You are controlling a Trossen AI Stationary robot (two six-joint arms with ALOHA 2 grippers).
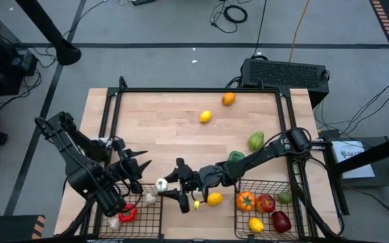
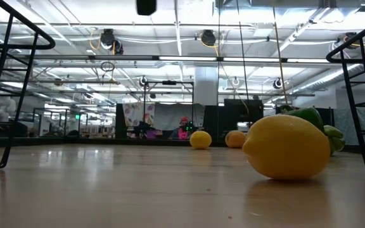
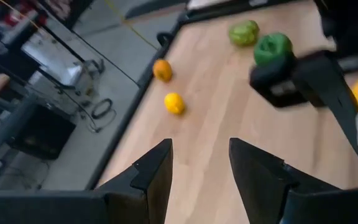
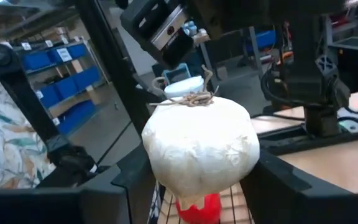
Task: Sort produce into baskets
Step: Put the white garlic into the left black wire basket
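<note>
Right hand [image 1: 170, 185] is clamped on a garlic bulb [image 1: 161, 183] beside the 7 o'clock basket [image 1: 147, 214], so next it carries over and lets go, while the left hand [image 1: 142, 164] waits open.

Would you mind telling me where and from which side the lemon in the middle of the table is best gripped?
Grip the lemon across its narrow middle, coming straight down from above. It lies alone on bare wood, so the fingers have room either side; its pointed ends would likely slip.

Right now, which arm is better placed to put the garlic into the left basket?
The right arm: its end effector already holds the garlic bulb beside the left basket. The left end effector is open and empty.
</note>
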